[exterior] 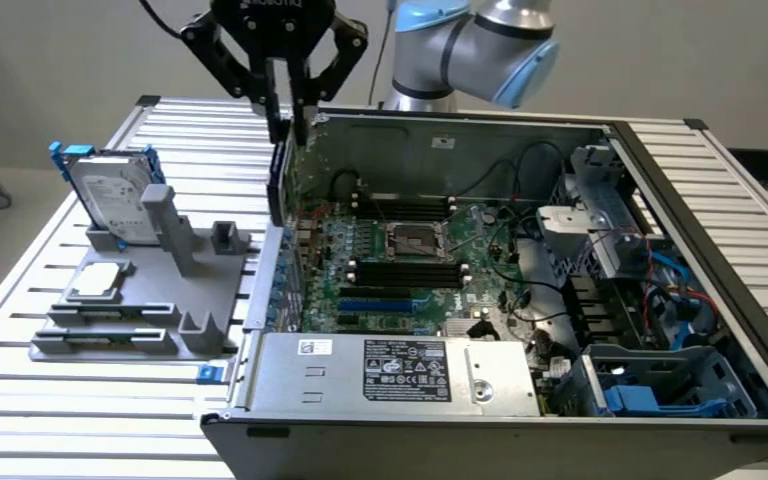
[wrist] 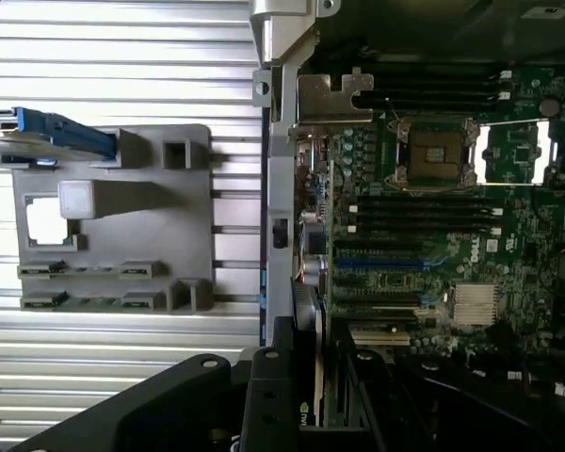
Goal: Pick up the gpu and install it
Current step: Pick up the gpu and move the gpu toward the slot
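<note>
Gripper point(wrist: 313, 381) pinching the gpu point(exterior: 277, 180) upright, edge-on, just inside the open computer case's point(exterior: 704, 180) side wall, above the motherboard point(wrist: 433, 254) marked DELL; power supply point(exterior: 398, 372) label print too small to read

The gpu point(exterior: 279, 185) hangs close beside the case wall point(wrist: 275, 188); slots point(exterior: 381, 300) nearby lie open, cables point(exterior: 544, 290) crowd the drive cage point(exterior: 611, 220).

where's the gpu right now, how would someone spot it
Start at the open computer case. At its far corner on the exterior view's left, the robot's hand reaches down from above. The gpu is the slim dark card gripped there, hanging on edge, unlike the black memory sticks seated inside the case.
</note>
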### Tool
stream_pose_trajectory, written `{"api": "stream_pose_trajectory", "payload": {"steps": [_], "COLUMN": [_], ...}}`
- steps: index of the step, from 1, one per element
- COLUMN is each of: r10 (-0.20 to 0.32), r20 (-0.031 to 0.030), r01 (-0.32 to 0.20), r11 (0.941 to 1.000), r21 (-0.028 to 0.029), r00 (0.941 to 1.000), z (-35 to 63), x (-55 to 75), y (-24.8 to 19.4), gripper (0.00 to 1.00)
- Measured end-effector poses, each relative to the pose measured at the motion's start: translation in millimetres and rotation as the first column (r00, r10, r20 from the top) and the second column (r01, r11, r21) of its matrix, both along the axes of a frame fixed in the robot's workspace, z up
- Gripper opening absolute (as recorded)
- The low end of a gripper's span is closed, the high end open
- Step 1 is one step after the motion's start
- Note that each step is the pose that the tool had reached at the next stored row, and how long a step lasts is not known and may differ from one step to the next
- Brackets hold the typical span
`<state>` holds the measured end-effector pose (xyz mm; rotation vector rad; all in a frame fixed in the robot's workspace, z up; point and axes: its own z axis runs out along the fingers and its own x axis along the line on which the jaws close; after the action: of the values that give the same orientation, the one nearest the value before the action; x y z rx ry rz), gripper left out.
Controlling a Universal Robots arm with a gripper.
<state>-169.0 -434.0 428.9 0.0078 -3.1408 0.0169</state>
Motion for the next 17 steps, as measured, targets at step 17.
{"api": "stream_pose_trajectory", "payload": {"steps": [17], "r10": [0.000], "r20": [0.0000], "r01": [0.000], "r11": [0.9999], "r21": [-0.0105], "r00": [1.0000], "z": [-29.8], "x": [77.0], "y": [3.3], "gripper": [0.26]}}
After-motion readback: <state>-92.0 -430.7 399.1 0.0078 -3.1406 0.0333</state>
